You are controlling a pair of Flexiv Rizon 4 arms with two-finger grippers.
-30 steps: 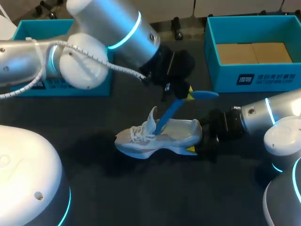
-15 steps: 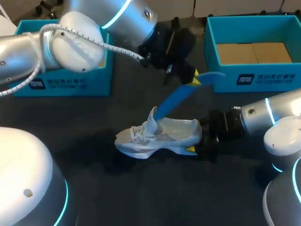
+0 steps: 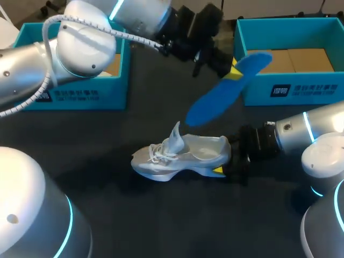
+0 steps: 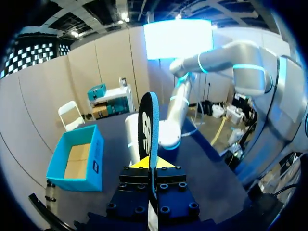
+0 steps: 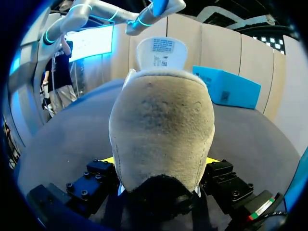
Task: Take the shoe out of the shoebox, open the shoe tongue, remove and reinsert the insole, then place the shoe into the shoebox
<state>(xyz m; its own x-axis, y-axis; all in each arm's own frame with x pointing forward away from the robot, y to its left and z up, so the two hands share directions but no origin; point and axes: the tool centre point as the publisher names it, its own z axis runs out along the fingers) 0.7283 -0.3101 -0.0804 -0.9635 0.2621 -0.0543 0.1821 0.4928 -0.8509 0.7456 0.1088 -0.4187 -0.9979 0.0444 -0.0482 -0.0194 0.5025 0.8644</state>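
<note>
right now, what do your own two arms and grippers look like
The left arm and right arm are smooth silver-grey rounded tubes with glowing cyan light rings at the joints. A white coiled cable runs along the left one. The left gripper and right gripper have black, bolt-studded bodies and bright yellow fingertips.

Insole (image 3: pixel 226 91): bright blue face. Edge-on from my left wrist it's black with a blue rim. Shoe (image 3: pixel 185 156): white to pale grey, white laces. The heel looks mottled beige-grey from my right wrist. Right shoebox (image 3: pixel 258 91) and left shoebox (image 3: pixel 113 99): teal, brown cardboard inside, white print on the fronts. Worktop (image 3: pixel 161 215): dark charcoal. Left end effector (image 3: pixel 234 71) and right end effector (image 3: pixel 217 171): black bodies, yellow tips. Left arm (image 3: pixel 27 67) and right arm (image 3: pixel 298 134): silver, cyan light rings.
</note>
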